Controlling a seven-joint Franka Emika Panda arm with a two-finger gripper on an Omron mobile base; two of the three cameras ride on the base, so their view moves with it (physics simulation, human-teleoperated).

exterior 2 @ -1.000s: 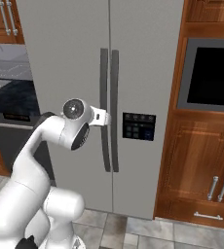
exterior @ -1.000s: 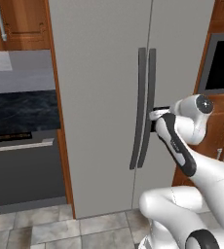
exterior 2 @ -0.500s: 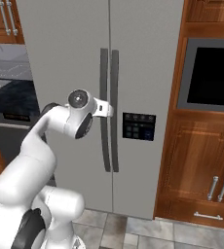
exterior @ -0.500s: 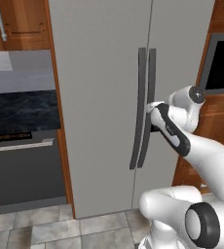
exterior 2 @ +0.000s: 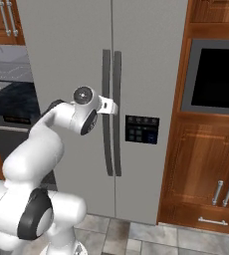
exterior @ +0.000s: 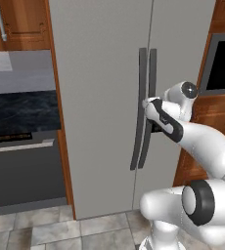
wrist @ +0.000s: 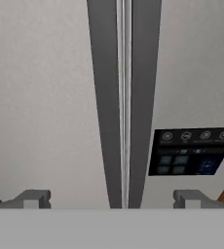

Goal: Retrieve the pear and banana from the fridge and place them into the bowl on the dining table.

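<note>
The fridge (exterior: pixel 100 97) is a tall light grey cabinet with both doors shut. Two long dark handles (exterior: pixel 143 78) run down its middle seam. My gripper (exterior: pixel 146 103) hovers just in front of these handles at mid height, open and holding nothing. From the right base view the gripper (exterior 2: pixel 112 105) reaches the handles (exterior 2: pixel 107 149) from the left. In the hand view the gripper (wrist: pixel 113 199) straddles both handles (wrist: pixel 104 97), one fingertip (wrist: pixel 36 198) on each side. The pear, banana, bowl and dining table are out of view.
A dark control panel (exterior 2: pixel 142 129) sits on the right fridge door. Brown wooden cupboards (exterior 2: pixel 206 169) and a black built-in oven (exterior 2: pixel 218 77) stand to the right. A dark counter and appliance front (exterior: pixel 21 146) lie left. Grey tiles (exterior: pixel 60 229) cover the floor.
The hand has moved up and forward, closer to the fridge handles, with the arm stretching out. The jaws stayed open. The fridge doors have not moved.
</note>
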